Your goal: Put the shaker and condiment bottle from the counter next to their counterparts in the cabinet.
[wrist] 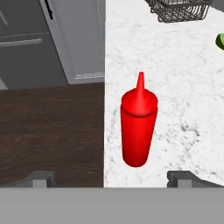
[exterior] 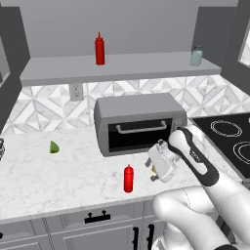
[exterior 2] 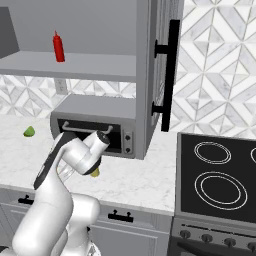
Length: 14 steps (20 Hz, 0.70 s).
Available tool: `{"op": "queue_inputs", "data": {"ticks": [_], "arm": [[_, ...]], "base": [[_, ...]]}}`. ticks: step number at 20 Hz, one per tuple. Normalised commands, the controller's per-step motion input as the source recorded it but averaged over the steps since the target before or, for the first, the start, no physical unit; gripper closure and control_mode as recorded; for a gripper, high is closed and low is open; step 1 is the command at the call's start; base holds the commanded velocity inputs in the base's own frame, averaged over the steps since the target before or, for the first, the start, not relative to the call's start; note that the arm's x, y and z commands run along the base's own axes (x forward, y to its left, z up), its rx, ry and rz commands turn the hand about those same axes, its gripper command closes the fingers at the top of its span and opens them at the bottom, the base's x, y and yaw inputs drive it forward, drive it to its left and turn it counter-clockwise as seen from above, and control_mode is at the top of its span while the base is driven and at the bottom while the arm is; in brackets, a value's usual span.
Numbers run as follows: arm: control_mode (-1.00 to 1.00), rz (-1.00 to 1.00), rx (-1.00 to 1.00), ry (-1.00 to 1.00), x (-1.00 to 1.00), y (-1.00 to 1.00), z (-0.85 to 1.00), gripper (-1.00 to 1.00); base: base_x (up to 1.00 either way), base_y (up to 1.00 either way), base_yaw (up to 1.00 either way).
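The condiment bottle (exterior: 128,178) (wrist: 139,127), red with a cone nozzle, stands upright on the marble counter (exterior: 58,176) near its front edge. My gripper (exterior: 152,166) (wrist: 111,179) hovers just right of it, open, its fingertips (wrist: 183,177) spread wide with the bottle a little ahead of them, untouched. The olive-yellow shaker (exterior: 154,170) (exterior 2: 95,173) peeks out from behind my hand on the counter. In the cabinet (exterior: 136,66) above, a second red bottle (exterior: 99,49) (exterior 2: 59,47) and a pale teal-grey shaker (exterior: 196,55) stand on the shelf.
A grey toaster oven (exterior: 139,122) (exterior 2: 95,125) sits at the back of the counter under the shelf. A lime wedge (exterior: 53,147) (exterior 2: 29,131) lies to the left, beside a wire basket (wrist: 179,11). The stove (exterior 2: 220,175) is on the right, under the open cabinet door (exterior 2: 170,75).
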Motion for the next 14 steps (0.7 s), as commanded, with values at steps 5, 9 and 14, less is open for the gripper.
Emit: {"op": "queue_inputs", "data": {"ticks": [5, 9, 14], "arm": [[-1.00, 0.01, 0.05, -0.04, 0.06, 0.17, -0.07, -1.00], [-1.00, 0.00, 0.02, 0.00, 0.10, 0.09, -0.17, -1.00], [-1.00, 0.00, 0.01, 0.00, 0.00, 0.13, -0.33, -1.00]], "base": [[0.00, 0.00, 0.00], [0.00, 0.00, 0.00], [0.00, 0.00, 0.00]]}}
